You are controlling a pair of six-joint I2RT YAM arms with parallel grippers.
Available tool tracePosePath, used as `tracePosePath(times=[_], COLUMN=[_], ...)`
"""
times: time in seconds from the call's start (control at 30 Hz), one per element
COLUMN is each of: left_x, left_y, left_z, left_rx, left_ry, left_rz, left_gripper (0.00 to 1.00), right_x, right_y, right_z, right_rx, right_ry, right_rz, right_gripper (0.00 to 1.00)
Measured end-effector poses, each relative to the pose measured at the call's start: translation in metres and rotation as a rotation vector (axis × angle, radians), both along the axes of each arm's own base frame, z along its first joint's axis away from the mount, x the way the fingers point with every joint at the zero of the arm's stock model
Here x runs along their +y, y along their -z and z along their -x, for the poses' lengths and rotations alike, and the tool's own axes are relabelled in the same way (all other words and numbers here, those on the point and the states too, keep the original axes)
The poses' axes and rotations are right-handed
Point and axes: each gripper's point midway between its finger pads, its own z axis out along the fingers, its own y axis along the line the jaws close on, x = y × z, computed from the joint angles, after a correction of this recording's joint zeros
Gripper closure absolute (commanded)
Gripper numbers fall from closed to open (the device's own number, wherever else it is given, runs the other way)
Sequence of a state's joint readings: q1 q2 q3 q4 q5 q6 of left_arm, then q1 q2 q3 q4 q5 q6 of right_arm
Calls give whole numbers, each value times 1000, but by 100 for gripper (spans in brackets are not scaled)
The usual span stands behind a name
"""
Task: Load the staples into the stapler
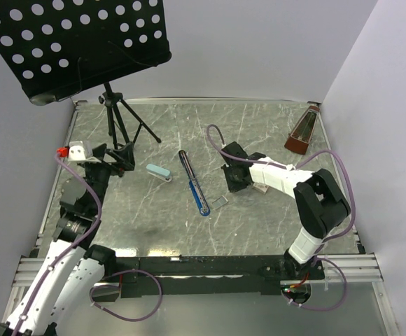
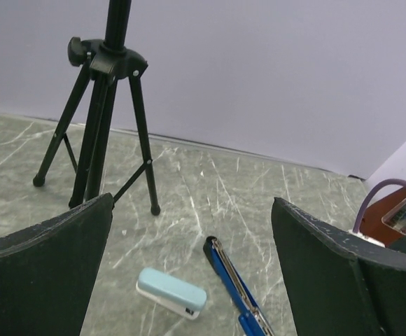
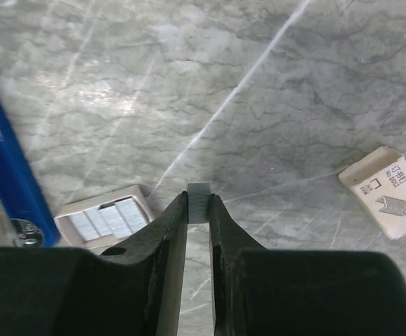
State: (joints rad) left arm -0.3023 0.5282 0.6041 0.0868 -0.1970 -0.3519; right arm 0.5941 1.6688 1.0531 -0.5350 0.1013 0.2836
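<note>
Staples [image 3: 108, 220] fill the small open tray [image 3: 141, 198] beside the stapler [image 3: 7, 175].

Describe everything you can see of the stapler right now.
The stapler is slim, glossy dark blue with black and silvery metal inner parts. It lies swung fully open, both halves in one long line, flat on the marbled table near its middle. Nothing grips it. A small tray of staples sits close beside its near end; contact is unclear.
</note>
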Motion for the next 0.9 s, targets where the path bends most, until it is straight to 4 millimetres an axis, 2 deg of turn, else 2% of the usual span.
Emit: tracePosePath(times=[0.13,0.37,0.63,0.9], left_x=[-3,1,4,0], left_y=[2,22,17,25], left_z=[-10,-16,-16,-16], left_rx=[-35,-32,-55,-55], left_ry=[-2,-30,-60,-66], left_rz=[-7,-54,-75,-94], left_gripper=[1,1,1,1], right_x=[-7,-13,-14,-15], right_y=[8,16,24,23], right_z=[-1,4,14,19], right_rx=[29,78,137,199], right_ry=[4,18,17,33], right_rz=[5,-6,4,8], right_gripper=[77,72,59,59])
